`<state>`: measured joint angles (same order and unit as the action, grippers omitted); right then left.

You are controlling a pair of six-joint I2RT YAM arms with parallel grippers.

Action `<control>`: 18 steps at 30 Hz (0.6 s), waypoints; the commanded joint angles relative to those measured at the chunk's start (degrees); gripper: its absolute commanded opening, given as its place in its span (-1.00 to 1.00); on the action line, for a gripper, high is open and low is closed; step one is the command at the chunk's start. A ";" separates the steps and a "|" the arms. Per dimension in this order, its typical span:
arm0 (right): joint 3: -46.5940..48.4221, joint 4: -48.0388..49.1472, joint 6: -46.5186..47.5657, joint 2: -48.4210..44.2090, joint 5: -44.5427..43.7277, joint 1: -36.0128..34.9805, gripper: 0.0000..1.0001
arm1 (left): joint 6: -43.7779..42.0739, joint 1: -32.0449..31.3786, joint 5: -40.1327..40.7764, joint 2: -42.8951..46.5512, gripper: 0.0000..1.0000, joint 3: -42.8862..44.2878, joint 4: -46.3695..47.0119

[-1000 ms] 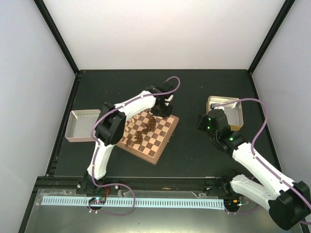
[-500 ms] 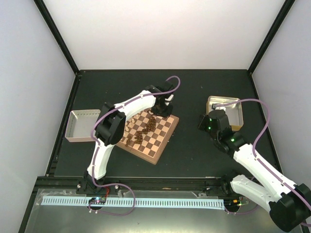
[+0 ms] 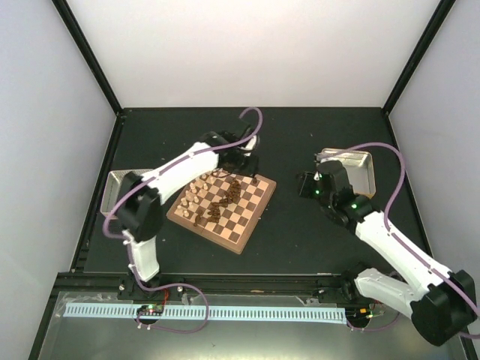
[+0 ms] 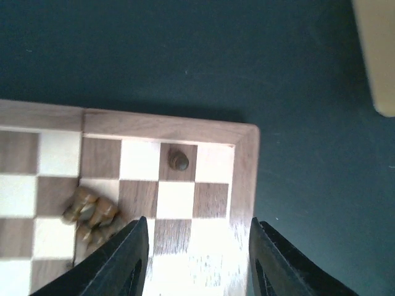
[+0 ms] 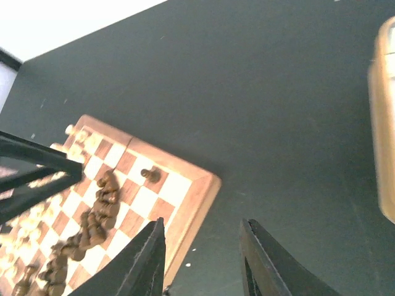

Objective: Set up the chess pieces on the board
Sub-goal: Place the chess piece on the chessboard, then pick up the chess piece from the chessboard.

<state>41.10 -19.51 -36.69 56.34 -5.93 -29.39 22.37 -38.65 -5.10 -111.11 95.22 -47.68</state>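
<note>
Left wrist view is showing the left gripper (image 4: 196,227) hovering over the board (image 4: 244,179), fingers spread with nothing between them and their bases cut off by the lower edge. Just beyond them a lone dark piece (image 4: 179,161) is standing on a dark square in the end row. A clump of dark pieces (image 4: 89,213) is lying partly hidden behind one finger.

The right gripper (image 5: 202,226) is hanging likewise parted and empty over the black table (image 5: 278,92), well apart from the board. A blurred tray (image 5: 384,117) is running off the right edge. From above, pale pieces (image 3: 196,190) are showing too small to identify.
</note>
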 commanded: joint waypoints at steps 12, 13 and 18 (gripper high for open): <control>19.85 -3.48 10.62 28.82 18.47 -8.52 -0.27 | 10.17 5.08 5.12 40.29 0.01 -40.55 21.07; 21.29 -4.00 11.14 30.55 18.59 -10.09 -0.28 | 10.90 5.42 5.80 43.16 0.01 -42.68 21.93; 27.10 -7.30 14.95 38.98 19.17 -18.82 -0.37 | 14.16 7.61 12.11 54.09 0.00 -51.18 25.16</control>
<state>64.40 -22.96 -26.11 91.11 11.70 -42.39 32.58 -32.62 0.82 -63.90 47.29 -28.10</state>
